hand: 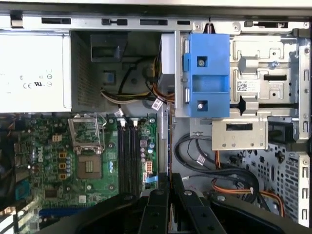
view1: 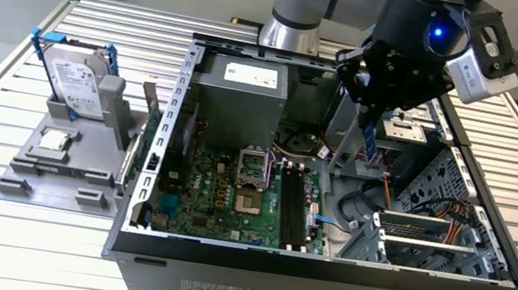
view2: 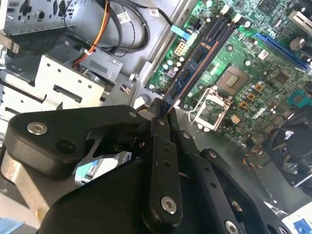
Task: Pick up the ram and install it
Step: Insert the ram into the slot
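— Ram (view2: pixel 187 72), where was it?
— Clamped edge-on in your claw (view2: pixel 163 111), jutting past its tips, memory slots (view2: pixel 220 27) below. Any tilt, I judged, could have missed a slot and bent it.

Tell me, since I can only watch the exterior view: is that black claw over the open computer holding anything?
Observer: Yes. In the second wrist view the gripper is shut on the ram, a thin dark stick pinched edge-on in its grip.
Operator: Is it plugged into the computer yet?
Observer: No. In the first wrist view the memory slots on the motherboard look empty, and the ram hangs above the board, off to one side of them.
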